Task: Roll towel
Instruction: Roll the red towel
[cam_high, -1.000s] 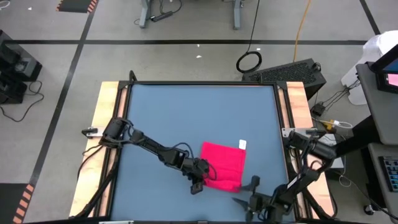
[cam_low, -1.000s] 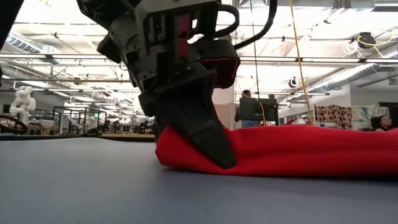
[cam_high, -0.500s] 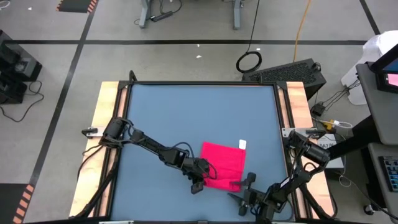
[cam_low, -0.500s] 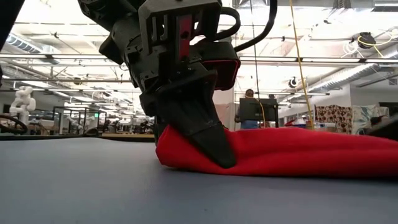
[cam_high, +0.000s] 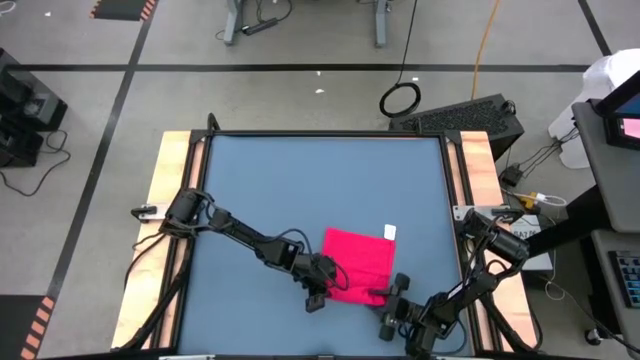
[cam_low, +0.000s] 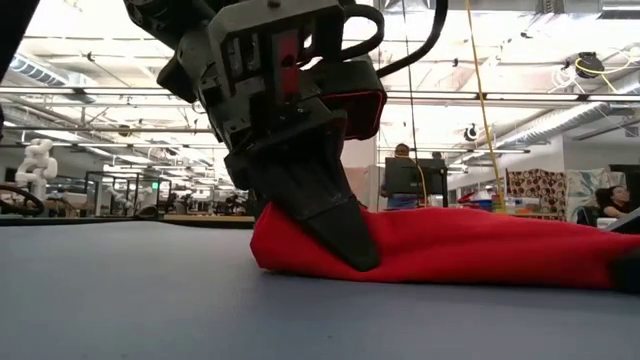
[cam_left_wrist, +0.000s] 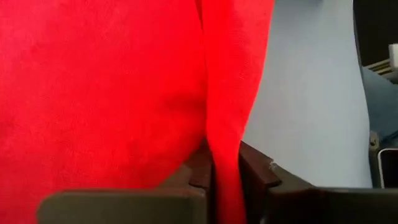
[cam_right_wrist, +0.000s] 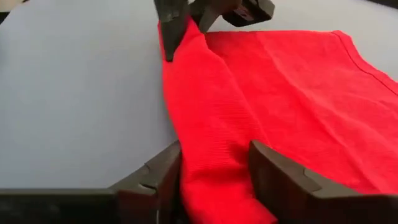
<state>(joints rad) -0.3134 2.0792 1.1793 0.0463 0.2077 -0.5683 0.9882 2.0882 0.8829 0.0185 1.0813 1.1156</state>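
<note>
The pinkish-red towel (cam_high: 360, 258) lies flat on the blue table (cam_high: 290, 190), right of centre and close to the near edge, with its white tag (cam_high: 390, 232) at the far right corner. Its near edge is turned over into a thick fold (cam_right_wrist: 205, 118) that rests on the tabletop. My left gripper (cam_high: 318, 293) is shut on the fold's left end. My right gripper (cam_high: 392, 292) stands open at the fold's right end, one finger on each side of it (cam_right_wrist: 214, 180). In the low view, the towel's left end shows to the left of the left gripper's finger. My left gripper pinches the left end of the towel's folded near edge (cam_left_wrist: 222, 149) between its two fingers (cam_left_wrist: 256, 177), several layers thick. The fingers slant down from the table's left. The fold stays on the table there, slightly bunched. My right gripper's fingers (cam_right_wrist: 277, 180) flank the fold's right end; I cannot tell whether they touch it.
Wooden rails (cam_high: 170, 200) run along the table's left and right sides. Bare blue tabletop stretches far and left of the towel. In the low view a person (cam_low: 400, 165) stands in the room behind the table.
My right gripper has moved from the near right edge toward the towel's near right corner, sinking and rolling, and now straddles the fold's right end. It has come into the low view at the right edge.
</note>
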